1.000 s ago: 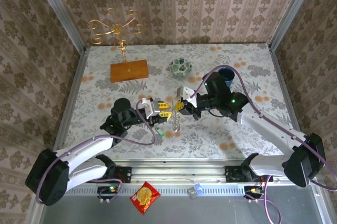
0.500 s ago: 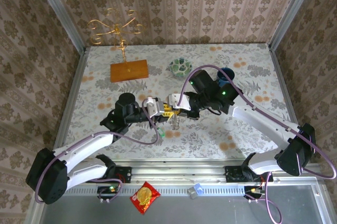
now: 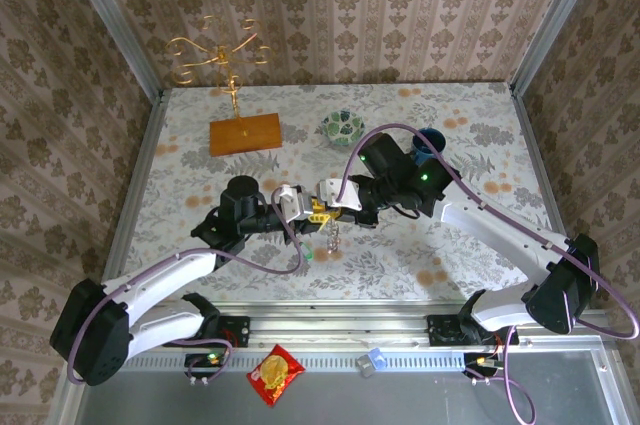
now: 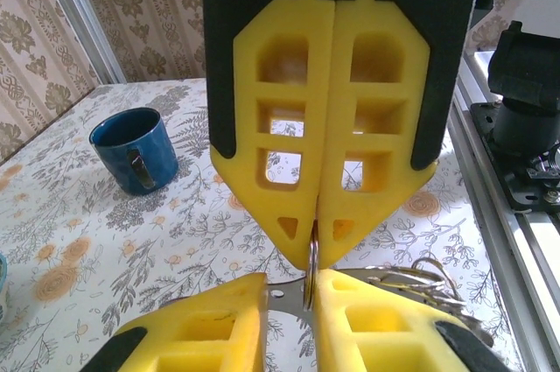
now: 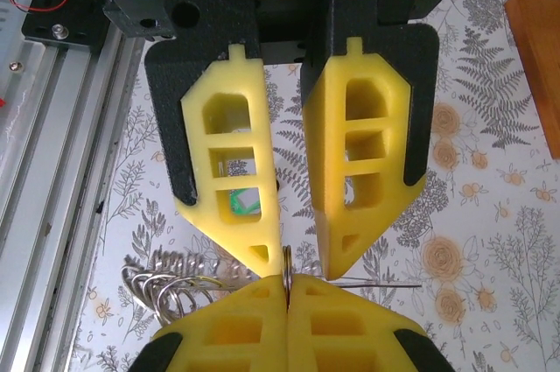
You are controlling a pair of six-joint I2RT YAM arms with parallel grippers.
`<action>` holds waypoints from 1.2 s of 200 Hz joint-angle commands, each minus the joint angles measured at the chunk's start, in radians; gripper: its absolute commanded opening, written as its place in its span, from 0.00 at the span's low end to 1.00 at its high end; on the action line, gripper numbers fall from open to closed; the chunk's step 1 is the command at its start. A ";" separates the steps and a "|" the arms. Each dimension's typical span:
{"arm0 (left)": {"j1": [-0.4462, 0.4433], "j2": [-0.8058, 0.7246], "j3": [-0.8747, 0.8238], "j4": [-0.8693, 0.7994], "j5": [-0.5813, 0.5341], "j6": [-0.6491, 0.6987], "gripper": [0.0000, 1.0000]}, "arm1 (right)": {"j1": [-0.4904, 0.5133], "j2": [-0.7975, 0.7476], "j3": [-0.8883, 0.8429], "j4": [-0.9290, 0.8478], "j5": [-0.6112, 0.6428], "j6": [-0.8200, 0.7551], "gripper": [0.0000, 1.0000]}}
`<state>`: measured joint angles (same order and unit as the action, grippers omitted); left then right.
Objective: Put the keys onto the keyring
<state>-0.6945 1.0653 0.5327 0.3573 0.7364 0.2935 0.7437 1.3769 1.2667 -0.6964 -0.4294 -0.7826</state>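
Right wrist view: two grippers meet on one thin keyring above the table [image 3: 450, 115].

My right gripper [image 5: 286, 284] is clamped flat on the edge of the keyring [image 5: 286, 256]. My left gripper [image 5: 302, 260] faces it with jaws slightly apart, straddling the same hoop without pinching it. A cluster of silver loops [image 5: 171, 289] sits just beside the pinch. One green-headed key [image 3: 308, 254] lies on the table near the meeting point; I cannot make out the second. I judge the hoop light, stiff and slick, best taken edge-on close to the other grip so it cannot pivot, and the key by its head.
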 commanded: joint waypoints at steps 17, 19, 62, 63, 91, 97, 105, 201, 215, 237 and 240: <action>-0.008 -0.005 0.006 -0.009 0.019 0.004 0.17 | 0.012 -0.014 -0.011 0.053 -0.076 0.019 0.00; -0.007 -0.004 0.006 -0.009 0.019 0.005 0.17 | 0.012 -0.015 -0.013 0.057 -0.079 0.019 0.00; -0.010 0.014 0.011 0.012 0.038 -0.001 0.04 | 0.026 -0.015 -0.034 0.110 -0.109 0.036 0.00; -0.010 0.015 0.011 0.014 0.038 -0.002 0.04 | 0.027 -0.015 -0.035 0.111 -0.110 0.037 0.00; -0.008 0.019 -0.017 0.081 0.032 -0.022 0.00 | 0.010 -0.040 -0.090 0.197 -0.132 0.077 0.01; -0.007 0.019 -0.026 0.101 0.025 -0.027 0.00 | -0.001 -0.049 -0.110 0.224 -0.145 0.097 0.04; -0.007 0.021 -0.042 0.135 0.013 -0.040 0.00 | -0.020 -0.061 -0.137 0.258 -0.165 0.124 0.09; -0.011 0.082 -0.171 0.483 -0.034 -0.157 0.00 | -0.138 -0.195 -0.461 0.641 -0.256 0.367 0.39; -0.011 0.089 -0.175 0.507 -0.018 -0.170 0.00 | -0.137 -0.192 -0.481 0.679 -0.252 0.383 0.39; -0.011 0.096 -0.174 0.521 0.011 -0.180 0.00 | -0.138 -0.176 -0.489 0.728 -0.259 0.409 0.36; -0.011 0.097 -0.174 0.523 0.013 -0.182 0.00 | -0.138 -0.175 -0.489 0.732 -0.262 0.412 0.36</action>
<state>-0.6998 1.1591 0.3656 0.7750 0.7048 0.1520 0.6102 1.1976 0.7856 -0.0826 -0.6601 -0.4290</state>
